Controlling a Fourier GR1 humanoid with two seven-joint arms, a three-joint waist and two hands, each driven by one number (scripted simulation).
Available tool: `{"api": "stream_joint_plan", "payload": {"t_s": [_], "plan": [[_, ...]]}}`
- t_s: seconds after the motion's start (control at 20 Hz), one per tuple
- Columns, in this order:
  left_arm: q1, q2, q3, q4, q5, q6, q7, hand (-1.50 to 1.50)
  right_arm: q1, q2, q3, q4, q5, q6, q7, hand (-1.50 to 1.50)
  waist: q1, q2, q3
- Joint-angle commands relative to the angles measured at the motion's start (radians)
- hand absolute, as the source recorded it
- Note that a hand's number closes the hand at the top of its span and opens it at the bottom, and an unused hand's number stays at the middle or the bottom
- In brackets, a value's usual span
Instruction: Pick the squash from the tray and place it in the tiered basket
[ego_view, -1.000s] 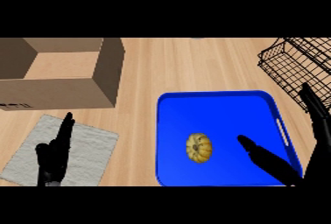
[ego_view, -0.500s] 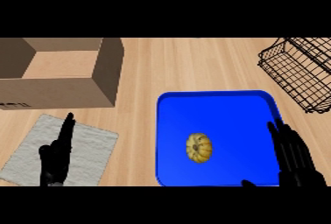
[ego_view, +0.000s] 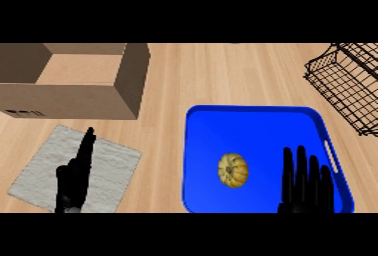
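A small yellow ribbed squash (ego_view: 232, 170) lies in the lower middle of the blue tray (ego_view: 255, 116). My right hand (ego_view: 304, 184) hovers over the tray's lower right part, just right of the squash and apart from it, fingers straight and pointing up, open. My left hand (ego_view: 76, 175) rests open at the lower left, fingers up, above a grey cloth. The black wire tiered basket (ego_view: 347, 85) stands at the upper right, partly cut off by the view's edge.
An open cardboard box (ego_view: 70, 80) stands at the upper left. A grey cloth (ego_view: 111, 170) lies on the wooden counter (ego_view: 221, 70) under my left hand. Bare counter separates the tray from the basket.
My right hand has swung from a spread pose near the basket to a flat, fingers-up pose over the tray, closer to the squash. The squash and left hand have stayed put.
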Motion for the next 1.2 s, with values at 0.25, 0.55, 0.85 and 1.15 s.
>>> {"api": "stream_joint_plan", "payload": {"t_s": [0.25,0.55,0.85,1.15], "plan": [[0.005,-0.005,-0.026,-0.027,-0.004,-0.021,0.059,0.0,-0.155,0.175,0.175,0.199,0.231,0.302,0.282,-1.5,0.033,0.012,0.001],[-0.003,-0.025,-0.025,0.002,-0.006,-0.02,0.058,0.0,-0.136,0.175,0.139,0.239,0.2,0.366,0.337,-1.5,0.026,0.016,0.001],[0.031,-0.042,-0.045,-0.024,-0.017,-0.021,0.047,0.0,-0.19,0.177,0.176,0.316,0.109,0.336,0.424,-1.5,0.036,0.014,0.002],[0.005,-0.031,-0.023,0.002,-0.009,-0.045,0.054,0.0,-0.272,0.178,0.094,0.364,0.022,0.421,0.437,-1.5,0.036,0.02,0.001]]}}
